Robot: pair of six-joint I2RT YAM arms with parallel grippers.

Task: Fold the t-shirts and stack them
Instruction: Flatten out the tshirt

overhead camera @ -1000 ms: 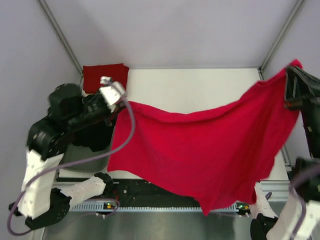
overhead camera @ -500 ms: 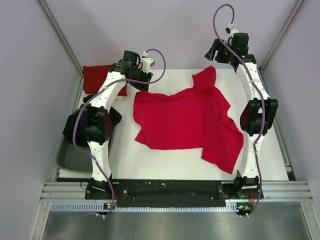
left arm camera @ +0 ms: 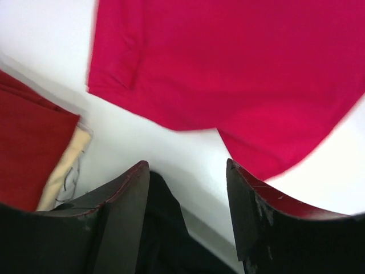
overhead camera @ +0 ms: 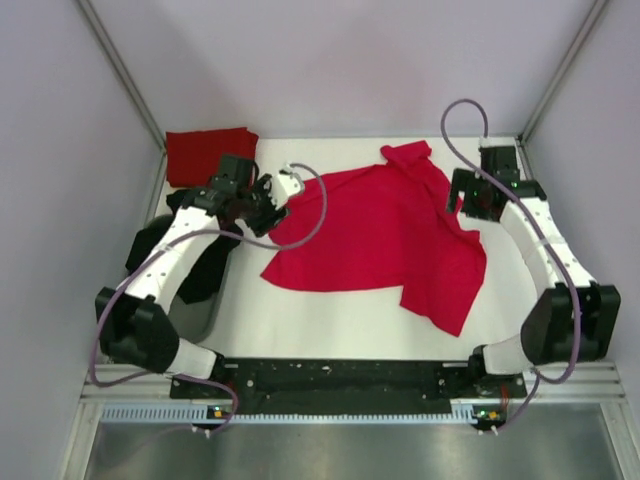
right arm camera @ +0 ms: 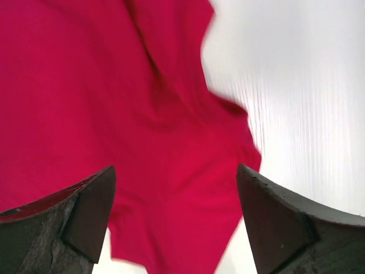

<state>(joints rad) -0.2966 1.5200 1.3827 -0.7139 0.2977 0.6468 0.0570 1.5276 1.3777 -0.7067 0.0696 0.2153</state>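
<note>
With my left claw (left arm camera: 187,171) and right claw (right arm camera: 174,180) both released, I should smooth the rumpled red shirt (overhead camera: 375,240) flat first.

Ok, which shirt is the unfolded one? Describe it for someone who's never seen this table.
Look at the white table: across its middle lies a bright red t-shirt, spread loose and rumpled, with one corner bunched toward the far edge. The only other red shirt is a neat folded square in the far left corner.
</note>
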